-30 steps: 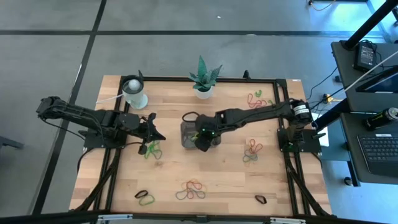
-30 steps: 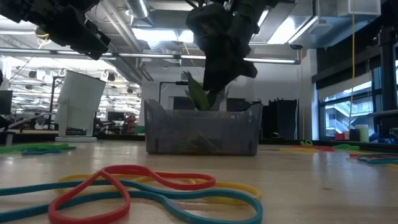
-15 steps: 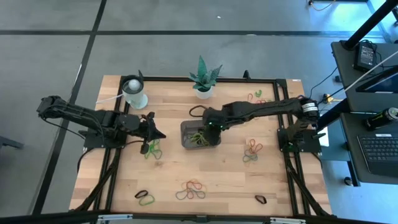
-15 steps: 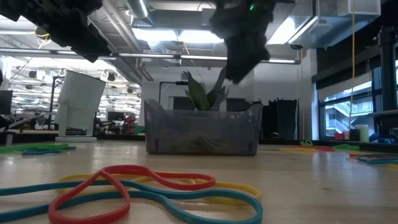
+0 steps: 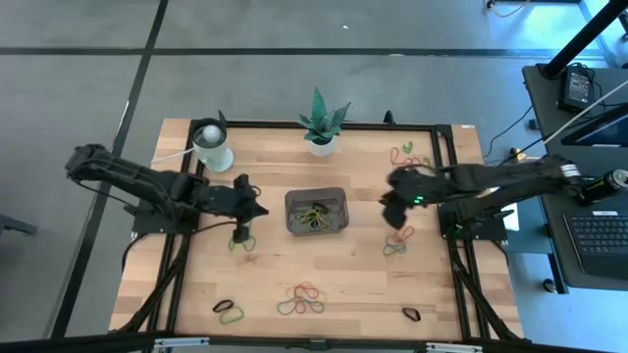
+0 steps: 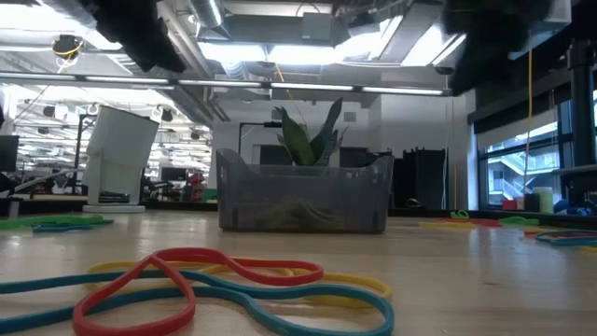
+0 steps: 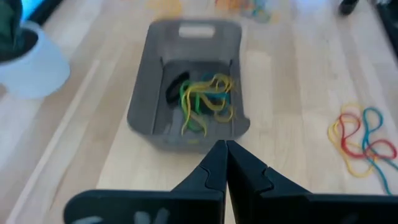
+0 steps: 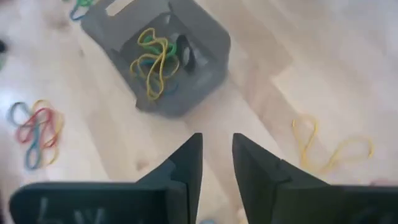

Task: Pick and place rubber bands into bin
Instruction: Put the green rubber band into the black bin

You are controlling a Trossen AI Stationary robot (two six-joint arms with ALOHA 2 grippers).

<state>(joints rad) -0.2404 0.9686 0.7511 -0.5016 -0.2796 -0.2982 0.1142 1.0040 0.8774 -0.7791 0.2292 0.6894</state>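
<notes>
Right gripper (image 5: 393, 208) is hanging over the bare wood between the bin (image 5: 294, 199) and a small heap of rubber bands (image 5: 398, 238) near the right edge, its fingers (image 8: 186, 163) standing a little apart with nothing between them. Left gripper (image 5: 257, 210) is waiting on the bin's other side, its fingers (image 7: 214, 168) pressed tight together and empty, above a green band (image 5: 240, 240) on the table (image 5: 363, 284). Yellow and green bands plus a black one are lying inside the bin, which is sitting in the middle of the table in front of a potted plant (image 5: 320, 125). More bands (image 5: 300, 299) are lying scattered along the front edge.
</notes>
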